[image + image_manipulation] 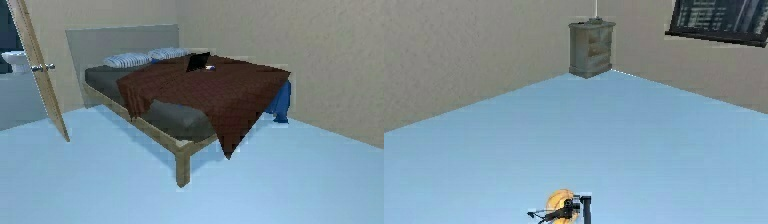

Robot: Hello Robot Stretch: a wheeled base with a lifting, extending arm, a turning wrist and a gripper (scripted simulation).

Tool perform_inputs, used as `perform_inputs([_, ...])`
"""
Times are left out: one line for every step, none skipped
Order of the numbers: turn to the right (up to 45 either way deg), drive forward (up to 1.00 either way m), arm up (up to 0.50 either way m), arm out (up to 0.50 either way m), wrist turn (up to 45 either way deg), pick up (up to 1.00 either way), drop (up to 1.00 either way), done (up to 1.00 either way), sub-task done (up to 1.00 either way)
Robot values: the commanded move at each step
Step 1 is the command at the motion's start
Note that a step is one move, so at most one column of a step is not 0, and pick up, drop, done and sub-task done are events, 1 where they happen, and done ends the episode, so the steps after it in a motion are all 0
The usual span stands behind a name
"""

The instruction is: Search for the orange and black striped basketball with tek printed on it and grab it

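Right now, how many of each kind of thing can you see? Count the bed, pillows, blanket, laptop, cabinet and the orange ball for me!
Bed: 1
Pillows: 2
Blanket: 1
Laptop: 1
Cabinet: 1
Orange ball: 1
Total: 7

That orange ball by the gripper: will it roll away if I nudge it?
Probably. The orange ball looks round and the floor around it is bare and flat, so a nudge would likely send it rolling. Its curved surface could also slip at the gripper.
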Motion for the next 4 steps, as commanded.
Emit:
perform_inputs([0.0,0.0,0.0,0.0,45.0,0.0,0.0,0.0,0.0])
perform_inputs([0.0,0.0,0.0,0.0,30.0,0.0,0.0,0.0,0.0])
perform_inputs([0.0,0.0,-0.3,0.0,0.0,0.0,0.0,0.0,0.0])
perform_inputs([0.0,0.0,0.0,0.0,0.0,1.0,0.0,0.0,0.0])
